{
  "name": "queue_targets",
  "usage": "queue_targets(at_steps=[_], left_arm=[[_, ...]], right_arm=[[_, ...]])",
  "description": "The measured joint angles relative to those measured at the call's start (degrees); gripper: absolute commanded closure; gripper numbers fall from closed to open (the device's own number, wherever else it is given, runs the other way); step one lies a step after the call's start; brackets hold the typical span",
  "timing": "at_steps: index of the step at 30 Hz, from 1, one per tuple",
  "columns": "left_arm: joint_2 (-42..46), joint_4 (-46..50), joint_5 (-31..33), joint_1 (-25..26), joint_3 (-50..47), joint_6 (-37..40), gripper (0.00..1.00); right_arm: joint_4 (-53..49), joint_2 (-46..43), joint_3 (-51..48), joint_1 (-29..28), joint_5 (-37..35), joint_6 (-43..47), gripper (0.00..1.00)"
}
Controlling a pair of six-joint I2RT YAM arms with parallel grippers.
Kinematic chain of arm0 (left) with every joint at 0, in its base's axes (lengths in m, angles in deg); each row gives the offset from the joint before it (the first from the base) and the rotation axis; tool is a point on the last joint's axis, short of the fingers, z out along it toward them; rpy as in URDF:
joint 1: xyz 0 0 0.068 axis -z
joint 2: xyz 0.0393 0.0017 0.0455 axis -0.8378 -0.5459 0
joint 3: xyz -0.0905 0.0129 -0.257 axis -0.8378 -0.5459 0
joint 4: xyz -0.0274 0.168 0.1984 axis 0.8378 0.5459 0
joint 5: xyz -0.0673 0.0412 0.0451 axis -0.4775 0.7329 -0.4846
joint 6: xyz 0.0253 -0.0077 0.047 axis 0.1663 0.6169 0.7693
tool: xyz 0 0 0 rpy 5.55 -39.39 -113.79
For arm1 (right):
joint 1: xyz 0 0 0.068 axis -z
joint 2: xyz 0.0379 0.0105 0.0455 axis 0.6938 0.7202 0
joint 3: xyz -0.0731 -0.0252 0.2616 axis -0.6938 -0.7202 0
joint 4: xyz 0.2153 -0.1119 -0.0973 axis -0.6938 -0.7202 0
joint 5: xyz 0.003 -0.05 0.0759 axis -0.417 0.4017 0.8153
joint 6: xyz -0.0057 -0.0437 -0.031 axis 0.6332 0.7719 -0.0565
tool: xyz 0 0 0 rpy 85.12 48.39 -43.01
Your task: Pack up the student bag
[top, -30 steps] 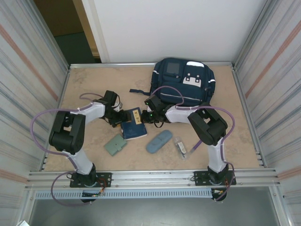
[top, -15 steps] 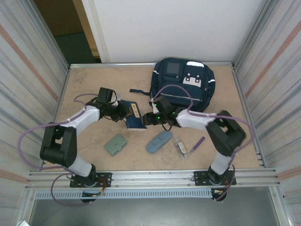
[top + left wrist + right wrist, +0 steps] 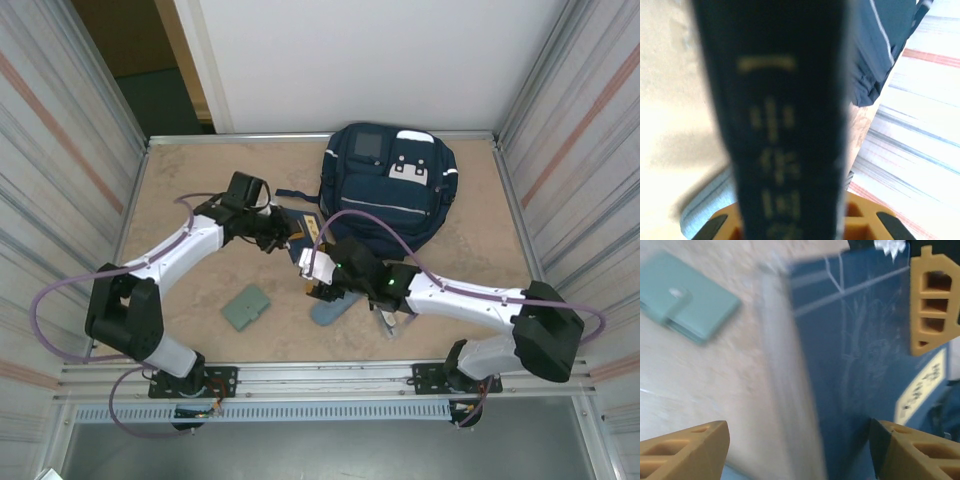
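Small flat navy-blue booklet in tight grip of left gripper; right gripper wide apart; large navy-blue fabric student bag nearby.

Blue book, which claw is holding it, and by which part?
The left claw is shut on the blue book, clamped across its covers at the spine edge. The right claw stands open, gripping nothing.

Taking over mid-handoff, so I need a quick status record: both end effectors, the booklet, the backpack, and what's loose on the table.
left end effector: shut on the booklet
right end effector: open, close to the booklet, gripping nothing
booklet: outside the backpack, by its near left corner
backpack: far side of the table
loose on table: green wallet, oval case
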Motion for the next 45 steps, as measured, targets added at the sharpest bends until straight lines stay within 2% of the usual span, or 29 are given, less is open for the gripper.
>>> queue_targets(at_steps=[2,3,4,5,6,7,8,10,12,15,18,21,22,25,28,31,37,41,45], left_arm=[[-0.26,0.83,-0.57,0.9,0.37,-0.76,0.96],[-0.26,1.09,-0.74,1.18,0.55,-1.16,0.96],[-0.26,1.29,-0.79,1.44,0.74,-1.46,0.96],[-0.26,1.29,-0.7,1.49,0.94,-1.73,0.93],[-0.26,1.62,-0.7,1.49,1.01,-1.99,0.84],[-0.26,2.14,-0.7,1.4,1.05,-2.73,0.64],[-0.26,2.21,-0.81,1.29,1.05,-2.95,0.51],[-0.26,1.57,-1.09,1.01,1.51,-2.71,0.38],[-0.5,0.59,-0.87,0.57,3.06,0.09,0.34],[-2.16,-3.37,0.31,-0.11,7.93,11.21,0.32],[-3.74,-12.09,2.1,1.01,10.1,30.36,0.31],[-4.24,-22.23,1.16,4.68,6.38,56.28,0.22],[-4.85,-24.68,0.63,6.19,4.85,64.81,0.21],[-10.38,-28.24,0.68,9.94,4.74,83.6,0.26],[-19.52,-28.02,3.21,11.43,10.56,96.04,0.28],[-26.82,-27.91,6.84,11.82,16.13,106.12,0.28],[-35.87,-22.99,9.84,12.55,26.73,118.77,0.31],[-37.92,-20.28,9.9,13.79,28.89,125.59,0.35],[-38.1,-16.26,6.78,14.86,29.07,130.7,0.36]], right_arm=[[2.8,0.94,-0.96,-0.44,-4.87,3.74,0.41],[3.76,1.14,-1.33,-0.63,-6.47,5.29,0.54],[5.01,1.27,-1.81,-0.85,-7.96,6.58,0.75],[6.32,1.25,-2.29,-1.22,-9.55,7.43,0.9],[7.74,1.09,-2.71,-1.51,-11.02,8.26,0.99],[9.42,0.72,-3.39,-1.6,-12.2,9.22,1.0],[10.75,-0.04,-4.28,-1.68,-12.96,9.88,1.0],[10.01,-2.36,-5.73,-1.6,-13.16,10.49,1.0],[6.67,-5.25,-5.92,-0.76,-12.7,10.47,1.0],[-1.2,-11.52,-4.28,4.31,-11.13,9.09,1.0],[-8.44,-18.1,-0.85,12.26,-10.05,6.47,1.0],[-13.33,-25.55,2.38,21.2,-9.64,2.89,1.0],[-14.32,-27.76,3.41,24.35,-9.4,1.53,1.0],[-15.85,-32.72,5.31,32.94,-8.22,-2.6,1.0],[-17.09,-35.17,5.79,38.77,-5.88,-6.19,1.0],[-19.12,-35.26,5.92,41.66,-3.23,-8.5,1.0],[-23.85,-34.03,5.92,43.71,1.46,-10.67,1.0],[-26.21,-33.16,6.12,44.46,4.2,-11.13,1.0],[-29.83,-31.01,7.58,44.96,7.08,-11.13,1.0]])
